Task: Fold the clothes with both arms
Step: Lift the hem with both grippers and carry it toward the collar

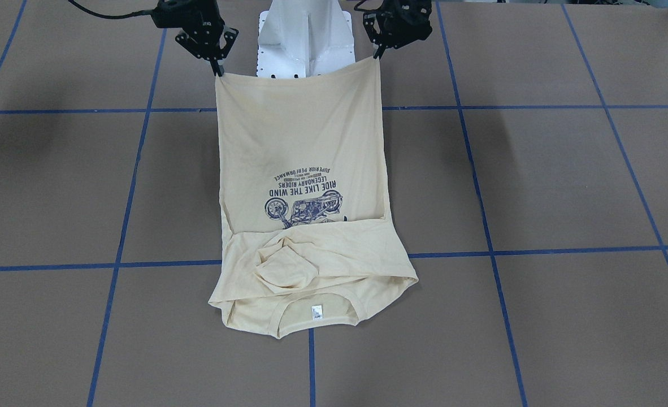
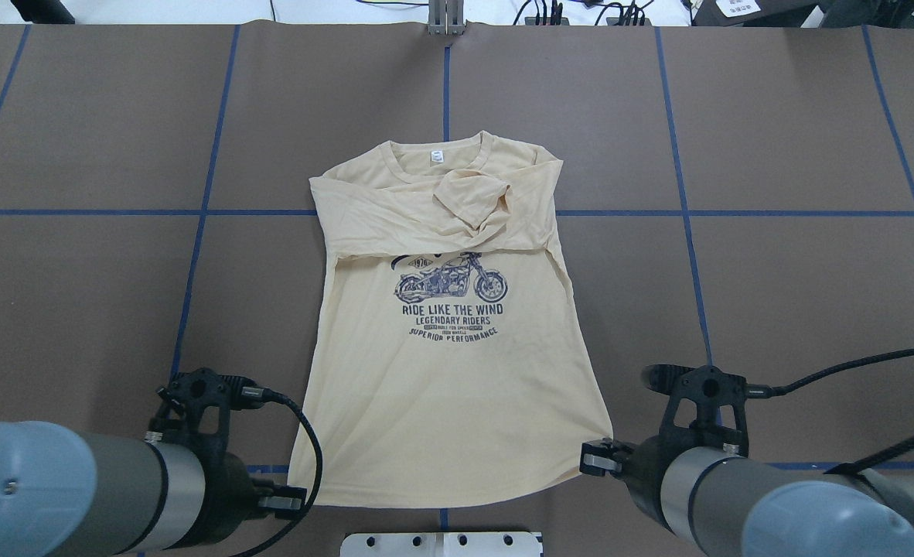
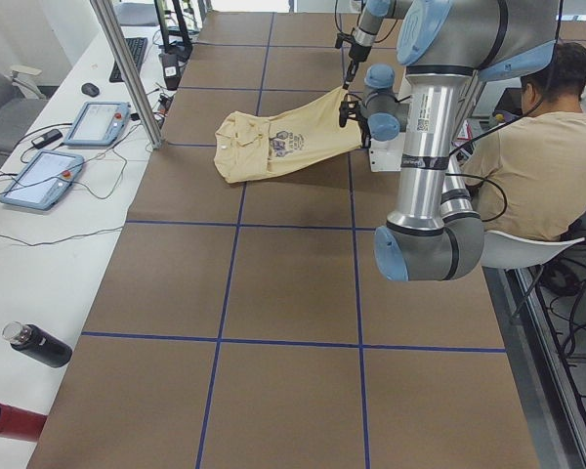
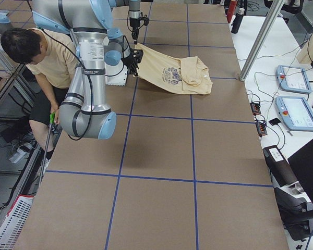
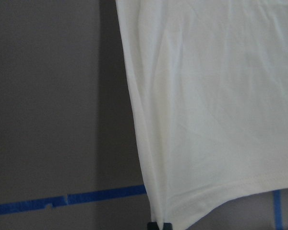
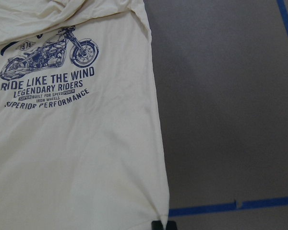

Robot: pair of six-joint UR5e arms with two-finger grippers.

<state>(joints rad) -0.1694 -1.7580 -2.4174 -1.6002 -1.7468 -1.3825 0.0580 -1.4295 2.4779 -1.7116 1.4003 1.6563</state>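
The cream-yellow shirt [image 1: 300, 147] lies print-up, its collar end with the white neck label [image 1: 316, 311] resting on the table far from the robot. Both sleeves are folded across the chest above the motorcycle print [image 2: 451, 280]. My left gripper [image 1: 378, 56] is shut on one hem corner and my right gripper [image 1: 218, 72] is shut on the other. Between them the hem is stretched straight and raised above the table near the base. In the left wrist view the left gripper [image 5: 158, 225] pinches the shirt's corner [image 5: 216, 96]. The right gripper [image 6: 158, 224] pinches it the same way in the right wrist view.
The white pedestal base [image 1: 306, 39] stands right behind the raised hem. Blue tape lines [image 1: 537, 249] grid the brown table. A person [image 3: 537, 166] sits beside the robot. Control tablets [image 3: 98, 122] and bottles [image 3: 34, 344] lie on the side bench beyond the table's far edge.
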